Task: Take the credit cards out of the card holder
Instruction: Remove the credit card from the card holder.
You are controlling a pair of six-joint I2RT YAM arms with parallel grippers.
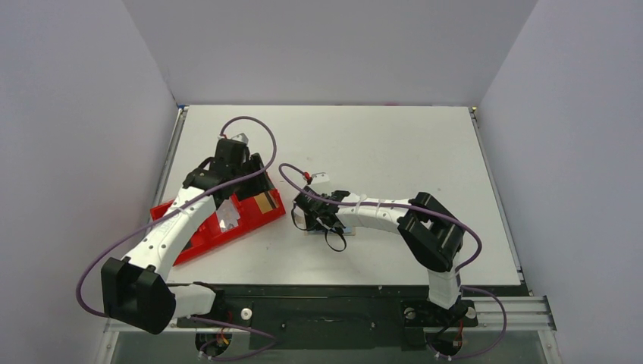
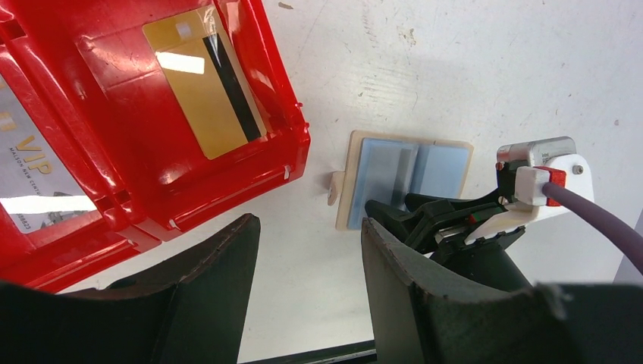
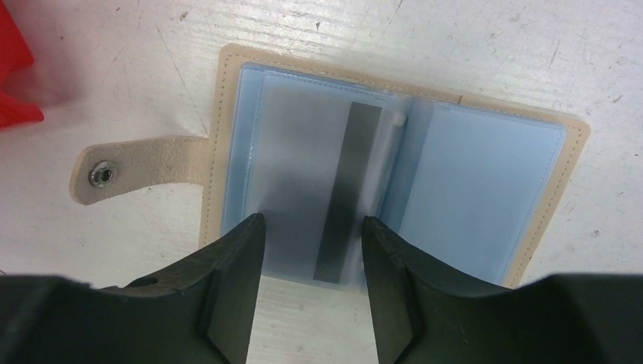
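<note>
The card holder [image 3: 394,167] is a beige wallet with pale blue clear sleeves and a snap tab, lying open on the table; it also shows in the left wrist view [image 2: 402,171]. A greyish card with a dark stripe [image 3: 318,182] sits in its left sleeve. My right gripper [image 3: 312,221] is open just above the holder's near edge, its jaws either side of that card. A gold card [image 2: 205,83] and a pale card marked VIP [image 2: 30,174] lie in the red tray [image 2: 136,182]. My left gripper [image 2: 309,224] is open and empty over bare table between tray and holder.
The red three-compartment tray [image 1: 199,235] lies at the left, under my left arm. My right arm [image 1: 379,212] reaches in from the right and hides most of the holder in the top view. White walls enclose the table on three sides.
</note>
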